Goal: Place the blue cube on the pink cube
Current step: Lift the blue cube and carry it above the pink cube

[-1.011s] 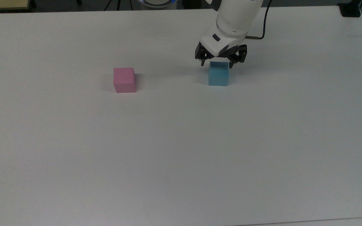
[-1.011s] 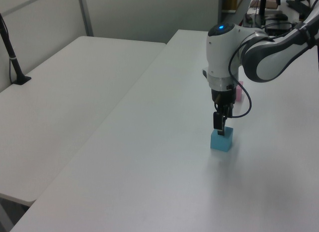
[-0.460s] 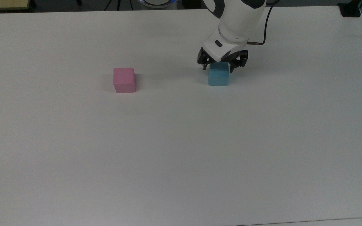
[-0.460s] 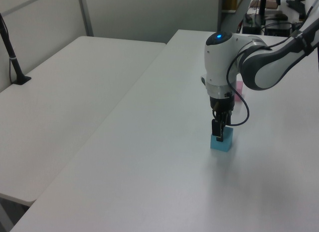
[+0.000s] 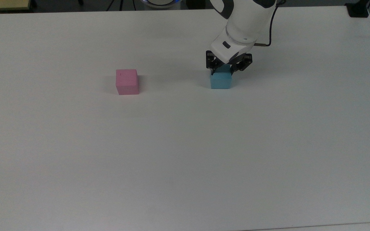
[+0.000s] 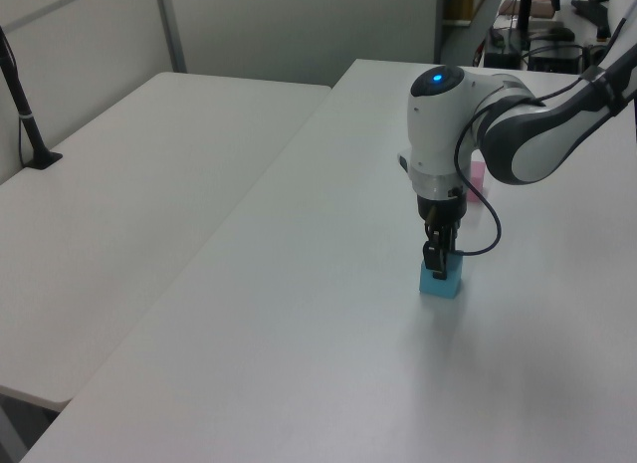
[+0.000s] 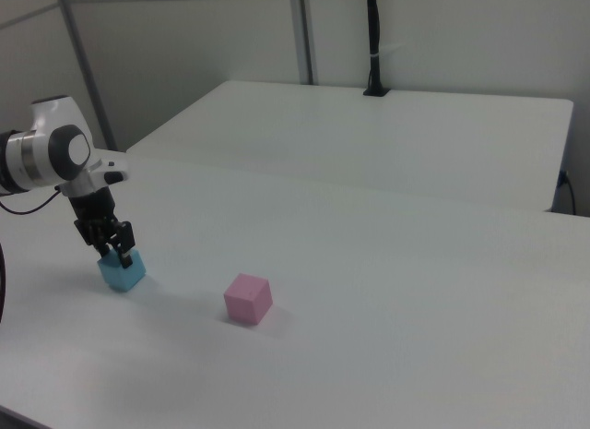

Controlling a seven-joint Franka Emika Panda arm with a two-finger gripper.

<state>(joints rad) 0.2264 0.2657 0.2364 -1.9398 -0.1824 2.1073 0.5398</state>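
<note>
1. The blue cube sits flat on the white worktop, well apart from the pink cube, which lies toward the top view's left.
2. The gripper is down over the blue cube's top, jaws narrowed to either side of its upper part; whether they actually press on its faces, I cannot tell.
3. The cube looks small, matte, plain-faced and probably light and fairly stiff, so opposite flat sides, taken near mid-height, seem the best hold.
4. The wrist hides the cube's far top edge and the contact points.
</note>
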